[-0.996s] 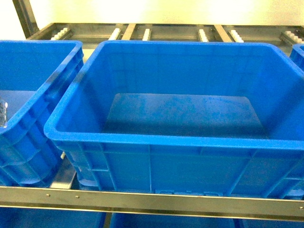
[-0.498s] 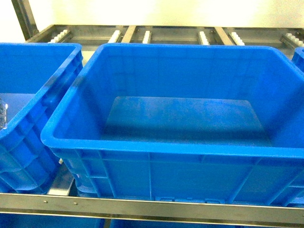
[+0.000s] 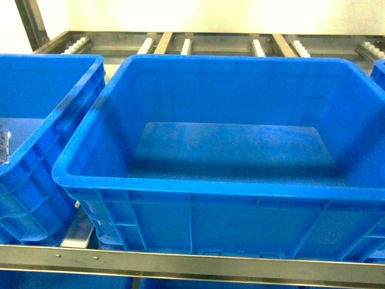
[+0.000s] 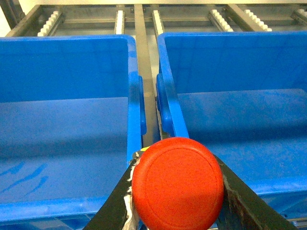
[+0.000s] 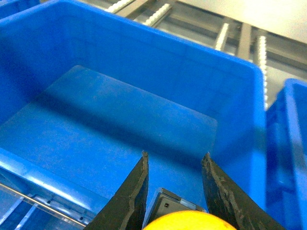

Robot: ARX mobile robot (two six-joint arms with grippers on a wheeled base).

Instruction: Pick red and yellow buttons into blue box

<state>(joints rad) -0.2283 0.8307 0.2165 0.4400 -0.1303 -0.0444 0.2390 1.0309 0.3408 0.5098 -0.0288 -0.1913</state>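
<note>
The left end effector (image 4: 175, 201) is closed on the red button (image 4: 177, 184), held before the gap between two crates, so the blue box (image 3: 180, 186) lies ahead and to its right. The right end effector (image 5: 175, 189) grips the yellow button (image 5: 187, 221) just short of the box's near rim, seemingly the nearer for release.

The blue box (image 3: 180, 186) gapes wide from above; its tall walls seemingly bar sideways entry.
</note>
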